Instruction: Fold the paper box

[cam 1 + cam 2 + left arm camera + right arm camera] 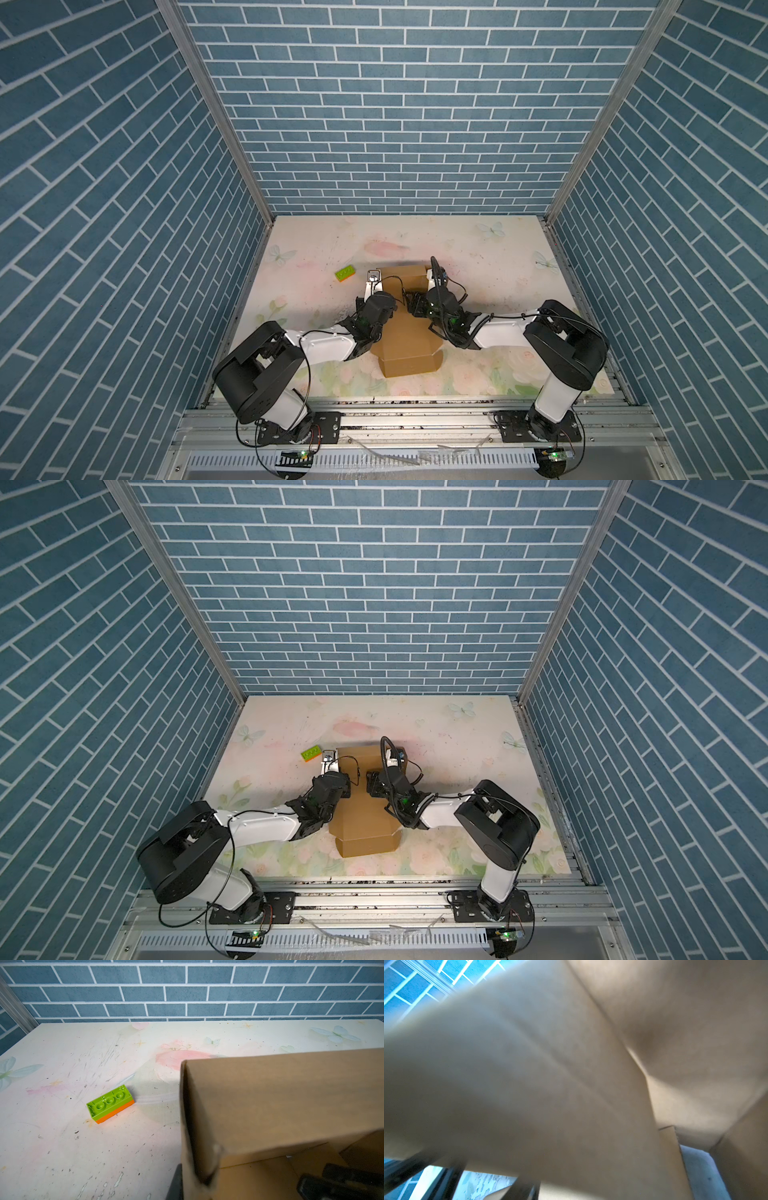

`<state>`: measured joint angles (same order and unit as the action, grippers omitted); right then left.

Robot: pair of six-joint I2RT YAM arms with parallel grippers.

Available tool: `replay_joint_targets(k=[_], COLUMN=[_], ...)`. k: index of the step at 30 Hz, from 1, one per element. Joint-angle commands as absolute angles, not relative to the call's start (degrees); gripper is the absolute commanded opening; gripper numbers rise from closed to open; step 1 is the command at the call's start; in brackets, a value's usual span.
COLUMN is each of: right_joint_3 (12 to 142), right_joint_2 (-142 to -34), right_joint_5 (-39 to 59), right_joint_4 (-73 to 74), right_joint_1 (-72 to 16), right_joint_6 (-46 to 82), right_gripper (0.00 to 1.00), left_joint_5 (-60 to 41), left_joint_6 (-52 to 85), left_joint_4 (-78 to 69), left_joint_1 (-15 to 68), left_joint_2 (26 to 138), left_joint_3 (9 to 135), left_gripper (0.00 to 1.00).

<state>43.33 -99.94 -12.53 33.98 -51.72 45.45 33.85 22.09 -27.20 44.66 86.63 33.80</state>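
Erecting the plain brown cardboard mailer box: my left hand pinches a side wall; whether my right hand grips, I cannot tell. Next, I judge, the flaps need tucking inward.

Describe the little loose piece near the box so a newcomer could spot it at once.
On the floral table, find the brown paper box in the middle, between the two arms. Just off its far left corner, clear of the cardboard, lies a small toy brick. It alone is bright green, with an orange layer beneath and a row of circles on top.
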Motion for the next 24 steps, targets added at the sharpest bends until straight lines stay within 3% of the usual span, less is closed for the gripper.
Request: replay_joint_targets(k=[1, 9, 24], right_joint_3=[43.5, 44.9, 45.3], right_joint_2=[-99.08, -95.11, -93.13], right_joint_5=[-15.34, -21.72, -17.06], right_joint_4=[33.72, 23.82, 21.8], right_joint_1=[-53.03, -53.55, -53.44], right_joint_6=[43.53, 54.66, 68.92], right_gripper=[0.62, 0.63, 0.67], left_joint_5=[34.51, 37.87, 42.12], left_joint_6=[23.13, 26.72, 31.41], left_joint_4=[-27.25, -23.92, -19.39], left_joint_1=[45.26, 46.14, 47.37], left_joint_2=[86.64, 86.62, 85.98], left_joint_3=[34.25, 35.01, 36.83], left_gripper=[0.11, 0.11, 0.11])
